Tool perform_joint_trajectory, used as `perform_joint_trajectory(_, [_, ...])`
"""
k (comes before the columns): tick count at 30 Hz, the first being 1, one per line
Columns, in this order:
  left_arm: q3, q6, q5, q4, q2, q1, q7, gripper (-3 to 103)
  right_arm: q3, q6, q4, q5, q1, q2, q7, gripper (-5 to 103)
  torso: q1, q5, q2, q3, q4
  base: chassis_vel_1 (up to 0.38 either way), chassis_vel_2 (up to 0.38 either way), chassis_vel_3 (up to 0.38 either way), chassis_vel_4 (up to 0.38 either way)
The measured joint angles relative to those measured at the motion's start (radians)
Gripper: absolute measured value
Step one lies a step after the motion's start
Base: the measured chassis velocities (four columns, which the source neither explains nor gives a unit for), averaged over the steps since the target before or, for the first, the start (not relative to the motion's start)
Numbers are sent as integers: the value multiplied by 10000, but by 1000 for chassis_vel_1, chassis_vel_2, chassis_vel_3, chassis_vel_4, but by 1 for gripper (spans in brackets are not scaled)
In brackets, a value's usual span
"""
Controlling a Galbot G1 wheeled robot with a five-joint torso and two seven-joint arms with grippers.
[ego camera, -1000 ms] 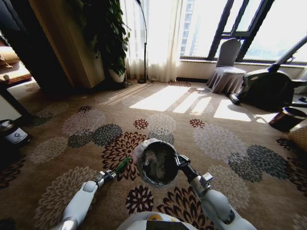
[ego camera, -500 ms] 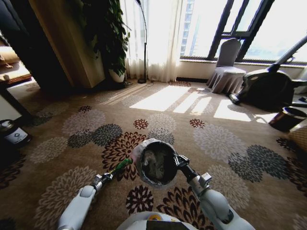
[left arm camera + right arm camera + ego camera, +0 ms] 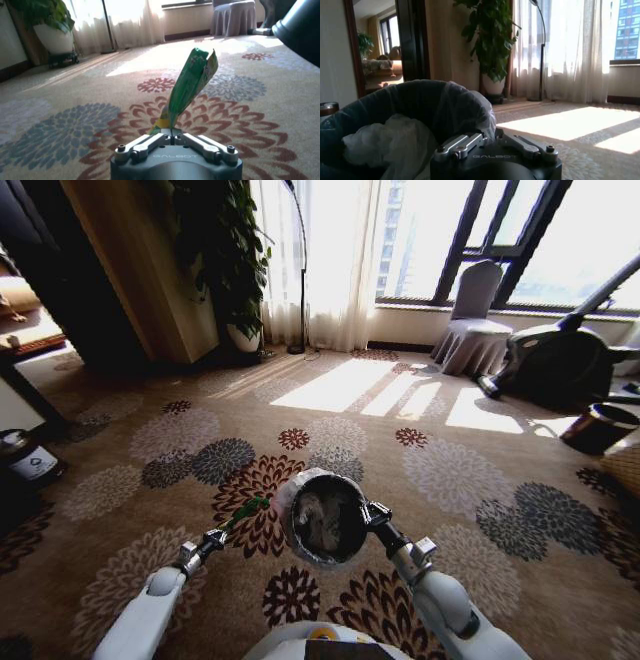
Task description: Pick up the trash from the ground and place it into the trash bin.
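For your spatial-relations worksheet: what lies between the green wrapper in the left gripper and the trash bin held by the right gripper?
Nothing: in the head view, bare flowered carpet separates the green wrapper, pinched in the left gripper, from the trash bin gripped by the right gripper.

Both arms have smooth white rounded shells that narrow to metallic silver wrist sections. The left gripper [image 3: 173, 132] has a grey metal body with two angled finger links, dark screw heads, and embossed "GALBOT" lettering. The right gripper [image 3: 490, 139] appears to be of identical construction, though shadowed. The torso top is white, with a yellow ring marking.
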Motion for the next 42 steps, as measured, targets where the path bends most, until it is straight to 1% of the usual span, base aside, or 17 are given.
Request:
perform_joint_trajectory(1, [1, 4, -251, -368, 90, 37, -15, 0, 76, 18, -82, -50, -6, 57, -6, 4, 0, -1, 0, 0, 0, 0, 0, 0, 0])
perform_joint_trajectory(2, [9, 95, -867, -1268, 312, 85, -87, 0, 247, 33, -219, -126, -26, 175, 5, 4, 0, -4, 0, -1, -17, 0, 0, 0, 0])
perform_joint_trajectory(3, [9, 95, -867, -1268, 312, 85, -87, 0, 247, 33, -219, -126, -26, 175, 5, 4, 0, -4, 0, -1, -17, 0, 0, 0, 0])
perform_joint_trajectory(6, [-329, 362, -2085, -3171, 598, 550, -265, 0, 278, -27, -735, -127, 398, 284, 67, 4, 0, -10, 0, 0, -24, 0, 0, 0, 0])
perform_joint_trajectory(8, [-838, 568, -2803, -4313, 683, 990, -361, 0, 114, -206, -1127, -51, 968, 288, 111, 4, 0, 6, 0, -1, -15, 0, 0, 0, 0])
perform_joint_trajectory(10, [-908, 608, -2908, -4481, 690, 1059, -381, 0, 79, -229, -1221, -36, 1074, 287, 112, 4, 0, 4, 0, -1, -11, 0, 0, 0, 0])
perform_joint_trajectory(11, [-1272, 899, -3658, -5658, 706, 1481, -483, 0, -105, -302, -1709, 31, 1555, 283, 61, 4, 0, -8, 0, 0, -6, 0, 0, 0, 0])
perform_joint_trajectory(14, [-1474, 1180, -4359, -6594, 708, 1778, -550, 0, -220, -331, -2142, 76, 1919, 291, 13, 4, 0, -1, 0, -1, -5, 0, 0, 0, 0])
perform_joint_trajectory(16, [-1524, 1732, -5394, -7946, 708, 2148, -726, 0, -388, -339, -2810, 108, 2442, 370, -74, 4, 0, -10, 0, 0, -17, 0, 0, 0, 0])
perform_joint_trajectory(18, [-1514, 1916, -5692, -8305, 707, 2236, -796, 0, -445, -338, -3034, 110, 2612, 416, -111, 4, 0, -7, 0, -1, -17, 0, 0, 0, 0])
perform_joint_trajectory(20, [-1294, 2617, -6706, -9450, 661, 2527, -1102, 0, -629, -338, -3631, 83, 3099, 571, -155, 4, 1, -5, 0, 0, -14, 0, 0, 0, 0])
perform_joint_trajectory(21, [-1294, 2617, -6706, -9450, 661, 2527, -1102, 0, -629, -338, -3631, 83, 3099, 571, -155, 4, 1, -5, 0, 0, -14, 0, 0, 0, 0])
perform_joint_trajectory(24, [-887, 3518, -8010, -10762, 492, 2713, -1514, 0, -1041, -396, -4105, -37, 3616, 818, -157, 4, 1, 0, 0, 0, -12, 0, 0, 0, 0])
perform_joint_trajectory(26, [-839, 3606, -8165, -10871, 474, 2719, -1557, 0, -1084, -422, -4118, -42, 3655, 843, -153, 4, 1, -3, 0, 0, -11, 0, 0, 0, 0])
perform_joint_trajectory(27, [-529, 3983, -8854, -11286, 387, 2706, -1750, 0, -1297, -588, -4133, -60, 3821, 937, -139, 4, 0, -4, 0, -1, -10, 0, 0, 0, 0])
perform_joint_trajectory(34, [319, 4520, -9302, -11202, 354, 2670, -1871, 0, -1642, -785, -4145, -198, 3986, 1132, -122, 4, 0, -5, 0, -1, -14, 0, 0, 0, 0])
perform_joint_trajectory(42, [1218, 4528, -8059, -10295, 337, 2546, -1831, 0, -1749, -1088, -3779, -266, 3911, 1156, -126, 4, 0, -6, 0, -1, -12, 0, 0, 0, 0])
